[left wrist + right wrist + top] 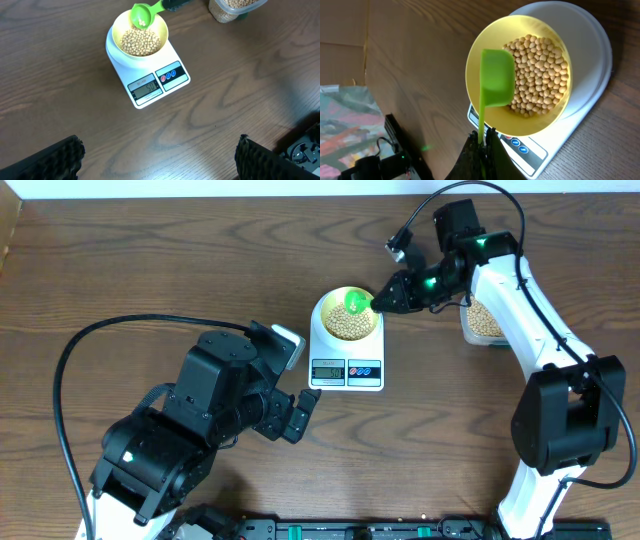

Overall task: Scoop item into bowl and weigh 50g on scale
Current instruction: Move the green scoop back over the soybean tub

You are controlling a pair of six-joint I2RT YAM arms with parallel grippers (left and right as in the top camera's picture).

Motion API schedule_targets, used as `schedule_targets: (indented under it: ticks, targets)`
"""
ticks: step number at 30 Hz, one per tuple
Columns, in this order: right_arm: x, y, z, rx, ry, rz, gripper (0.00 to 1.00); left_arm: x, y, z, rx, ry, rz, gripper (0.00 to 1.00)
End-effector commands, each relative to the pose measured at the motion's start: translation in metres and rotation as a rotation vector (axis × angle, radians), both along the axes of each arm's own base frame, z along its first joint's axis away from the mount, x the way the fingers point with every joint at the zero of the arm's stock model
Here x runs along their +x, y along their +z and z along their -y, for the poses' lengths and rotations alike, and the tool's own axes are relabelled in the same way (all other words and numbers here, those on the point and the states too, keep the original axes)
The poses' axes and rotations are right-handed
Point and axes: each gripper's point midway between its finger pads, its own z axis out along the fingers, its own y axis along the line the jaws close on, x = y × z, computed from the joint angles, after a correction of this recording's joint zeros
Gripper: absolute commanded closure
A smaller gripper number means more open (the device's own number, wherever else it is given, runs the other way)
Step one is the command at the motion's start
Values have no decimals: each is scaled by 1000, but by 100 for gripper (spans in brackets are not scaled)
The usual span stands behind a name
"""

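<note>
On the brown wooden surface (150, 270) stands 1 white digital scale (347, 383), with 1 grey display and 3 buttons, 1 red and 2 blue, at its 6 o'clock edge. On its platform, toward 12 o'clock, sits 1 pale yellow bowl (472, 75) holding a heap of soybeans (540, 75) too many to count. The right gripper (482, 145) is clamped on the handle of 1 green scoop (496, 80), whose cup hangs over the bowl, a little toward 1 o'clock from its centre, seen from overhead, with a few beans in it. 1 clear container (222, 15) of beans stands at 3 o'clock from the scale. The left gripper (162, 162) hovers at 7 o'clock, fingers wide apart, holding nothing.
</note>
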Motion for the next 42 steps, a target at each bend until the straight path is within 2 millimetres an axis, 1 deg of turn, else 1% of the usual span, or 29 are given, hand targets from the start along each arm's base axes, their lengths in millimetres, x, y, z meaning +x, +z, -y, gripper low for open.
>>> schedule_targets:
  ticks: [1, 5, 8, 9, 10, 11, 14, 18, 20, 23, 27, 30, 32, 37, 39, 42]
  targets:
    - [7, 33, 16, 53, -45, 50, 99, 2, 2, -2, 13, 2, 15, 1]
    - [9, 55, 42, 66, -105, 75, 99, 2, 2, -2, 13, 2, 16, 1]
    - [7, 71, 71, 63, -172, 87, 99, 2, 2, -2, 13, 2, 15, 1]
    - [8, 75, 86, 50, -208, 91, 99, 2, 2, -2, 13, 2, 16, 1]
    - [8, 76, 93, 41, -224, 91, 99, 2, 2, -2, 13, 2, 16, 1]
    - [8, 75, 107, 16, -258, 87, 99, 2, 2, -2, 13, 2, 16, 1]
    - [5, 70, 136, -15, -322, 52, 99, 2, 2, -2, 13, 2, 16, 1]
    - [2, 62, 163, -69, -374, 26, 99, 2, 2, -2, 13, 2, 15, 1]
    - [1, 53, 184, -144, -423, 14, 99, 2, 2, -2, 13, 2, 15, 1]
    - [-1, 41, 208, -271, -470, 3, 99, 2, 2, -2, 13, 2, 15, 1]
    - [-4, 33, 225, -354, -500, -10, 99, 2, 2, -2, 13, 2, 16, 1]
    - [-8, 28, 243, -432, -540, -29, 99, 2, 2, -2, 13, 2, 16, 1]
    - [-9, 26, 251, -468, -554, -31, 99, 2, 2, -2, 13, 2, 16, 1]
    - [-11, 22, 264, -558, -570, -28, 99, 2, 2, -2, 13, 2, 16, 1]
    - [-12, 20, 271, -641, -571, -21, 99, 2, 2, -2, 13, 2, 16, 1]
    - [-12, 18, 273, -751, -555, -3, 99, 2, 2, -2, 13, 2, 15, 1]
